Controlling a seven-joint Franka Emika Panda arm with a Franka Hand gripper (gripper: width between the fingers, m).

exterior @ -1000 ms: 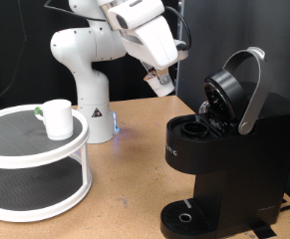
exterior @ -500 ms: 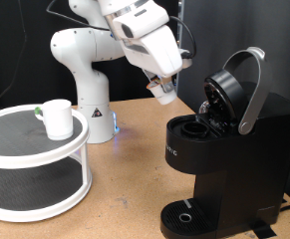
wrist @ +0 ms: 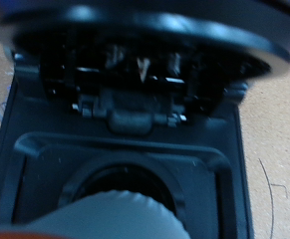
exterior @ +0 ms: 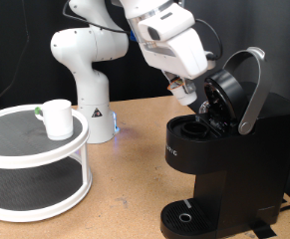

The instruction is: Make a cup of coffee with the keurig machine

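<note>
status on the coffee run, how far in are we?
Done: the boxy black coffee maker has its silver-rimmed lid open. In hand: the claw hangs over the open pod chamber, with something pale at the wrist view's edge. Left: the small white mug sits on the round white two-tier stand, not under the spout.

The coffee machine (exterior: 224, 149) stands on the wooden tabletop (exterior: 125, 179) with its lid (exterior: 234, 90) raised. The gripper (exterior: 191, 98) hangs just above the machine's open chamber, beside the lid. Well apart from the machine, the cup (exterior: 57, 119) sits on the top tier of a round white stand (exterior: 35, 164).
</note>
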